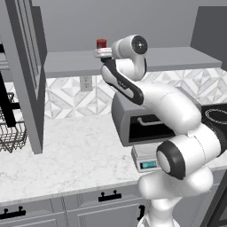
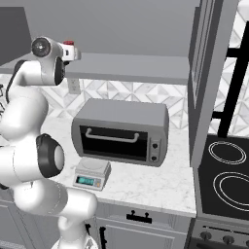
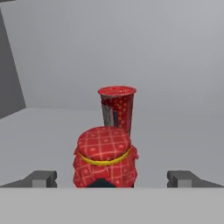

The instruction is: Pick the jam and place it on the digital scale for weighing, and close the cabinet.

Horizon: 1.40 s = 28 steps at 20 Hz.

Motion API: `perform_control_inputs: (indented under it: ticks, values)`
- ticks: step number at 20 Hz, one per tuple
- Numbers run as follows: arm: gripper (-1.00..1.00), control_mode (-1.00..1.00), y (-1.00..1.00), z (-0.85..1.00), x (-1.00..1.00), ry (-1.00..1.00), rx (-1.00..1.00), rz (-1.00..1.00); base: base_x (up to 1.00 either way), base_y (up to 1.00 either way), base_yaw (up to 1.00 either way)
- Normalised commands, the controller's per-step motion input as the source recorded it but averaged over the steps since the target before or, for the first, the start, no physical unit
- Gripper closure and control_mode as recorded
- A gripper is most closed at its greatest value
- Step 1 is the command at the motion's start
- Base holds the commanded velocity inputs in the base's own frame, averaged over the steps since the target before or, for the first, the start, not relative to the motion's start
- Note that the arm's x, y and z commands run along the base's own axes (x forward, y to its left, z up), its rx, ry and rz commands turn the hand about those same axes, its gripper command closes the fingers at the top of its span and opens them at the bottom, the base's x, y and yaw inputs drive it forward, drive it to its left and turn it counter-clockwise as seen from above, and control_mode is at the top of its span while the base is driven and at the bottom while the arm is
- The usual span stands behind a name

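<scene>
While upright, jam [image 3: 104, 157], lid up

One jam [image 3: 104, 156], one red can [image 3: 117, 107] — one toaster oven [image 2: 120, 131], one digital scale [image 2: 91, 174]

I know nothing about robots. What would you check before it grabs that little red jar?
1. Gripper open, fingers wide apart: ok.
2. Jam centred between the fingers: ok.
3. Fingers far enough along the jar's sides to close: cannot tell.
4. Taller red can stands behind the jam, out of the grip: ok.
5. Digital scale top free: ok.
6. Cabinet door shut: not ok, still open.
</scene>
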Motion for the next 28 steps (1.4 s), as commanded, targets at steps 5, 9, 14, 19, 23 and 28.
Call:
perform_control_inputs:
  ticks: [5, 9, 14, 19, 23, 28]
  values:
    - [-1.0, -1.0, 0.13, -0.08, 0.23, 0.0, 0.0, 0.0, 0.0, 0.0, 0.0]
    - [-1.0, -1.0, 0.15, -0.17, 0.26, -0.01, 0.0, 0.0, 0.0, 0.0, 0.0]
    - [1.0, -1.0, 0.01, -0.08, 0.13, -0.04, 0.0, 0.0, 0.0, 0.0, 0.0]
    - [1.0, -1.0, 0.01, -0.07, 0.04, -0.05, 0.0, 0.0, 0.0, 0.0, 0.0]
    - [1.0, -1.0, 0.0, -0.1, -0.04, -0.05, 0.0, 0.0, 0.0, 0.0, 0.0]
    - [1.0, -1.0, 0.0, 0.0, -0.74, -0.12, 0.0, 0.0, 0.0, 0.0, 0.0]
